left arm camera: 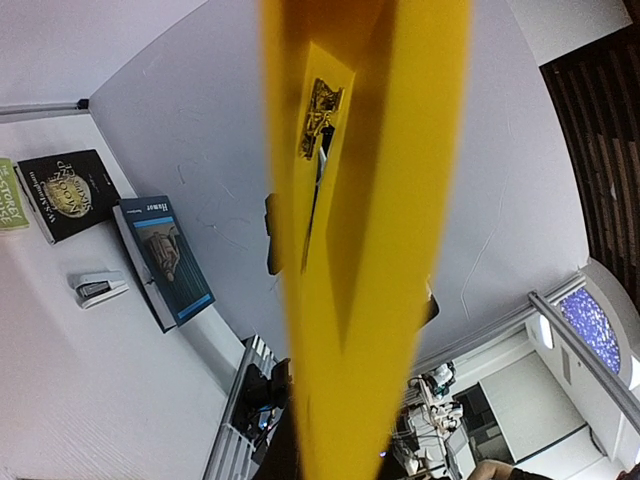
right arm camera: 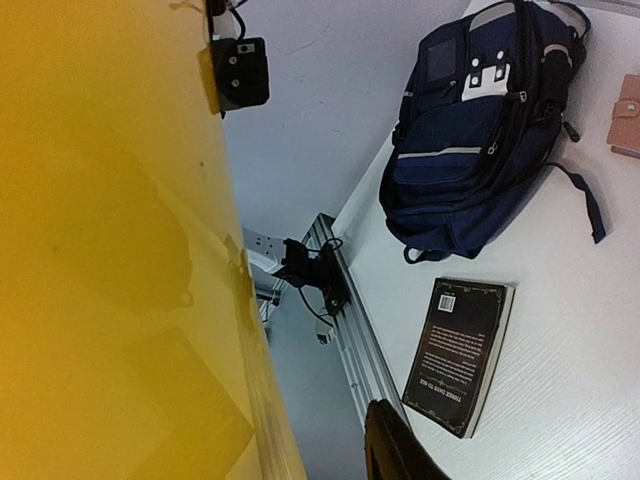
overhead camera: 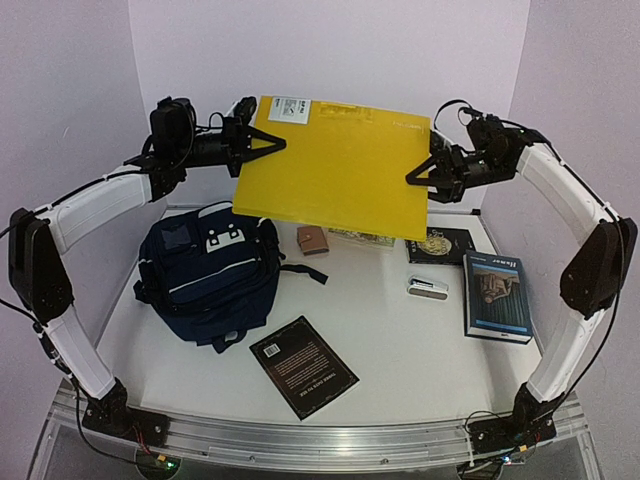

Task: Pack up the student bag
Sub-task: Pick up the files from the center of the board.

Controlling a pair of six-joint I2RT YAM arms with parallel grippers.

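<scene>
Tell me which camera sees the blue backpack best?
Top external: the whole student bag shows, front up. Right wrist shows the student bag sideways, its top at the frame edge. Left wrist misses it; the yellow board crosses that view.

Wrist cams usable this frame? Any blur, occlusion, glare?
Left wrist: the yellow board fills the centre, too close and blurred; the blue book at left is readable. Right wrist: the same board covers the left half and is soft; the student bag is sharp. Top external: even light, no glare, all in focus.

A robotics lab: aluminium rail, white table, plain surrounding walls.
</scene>
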